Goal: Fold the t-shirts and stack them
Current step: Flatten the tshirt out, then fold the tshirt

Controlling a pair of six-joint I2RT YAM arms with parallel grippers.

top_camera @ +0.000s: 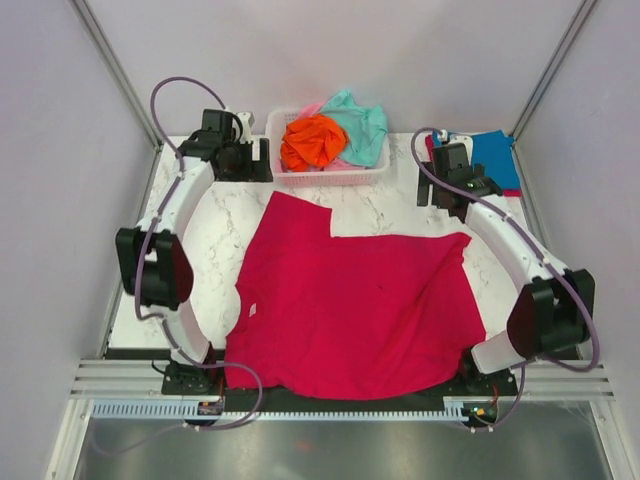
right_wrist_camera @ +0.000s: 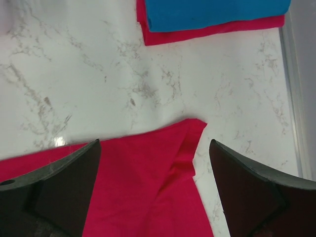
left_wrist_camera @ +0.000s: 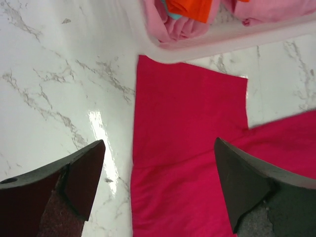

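Left jaws and right jaws both stand wide apart, and neither pair has hold of anything. Each hangs over the far half of the marble surface (top_camera: 215,250). In the left wrist view, the dark fingers (left_wrist_camera: 74,187) straddle the edge where bare marble meets red cloth. In the right wrist view, the fingers (right_wrist_camera: 64,187) frame a cloth corner.

Nearest the arm bases lies the crimson t-shirt (top_camera: 350,310), spread open across the middle of the surface. Its near edge drapes over the front of the surface. Its far right corner (right_wrist_camera: 190,143) sits under the right jaws, with a small crease folded into it. On the far left, one sleeve (left_wrist_camera: 190,108) lies flat and reaches up to the foot of the white basket (top_camera: 275,135).

The basket stands at the far edge between the two arms. It holds a crumpled orange t-shirt (top_camera: 312,142), a mint-teal t-shirt (top_camera: 362,125) beside it and a pink t-shirt (left_wrist_camera: 173,24) underneath.

In the far right corner, well apart from the spread shirt, a folded blue t-shirt (right_wrist_camera: 217,12) rests on a folded red t-shirt (right_wrist_camera: 212,32), whose edge shows along its near side.
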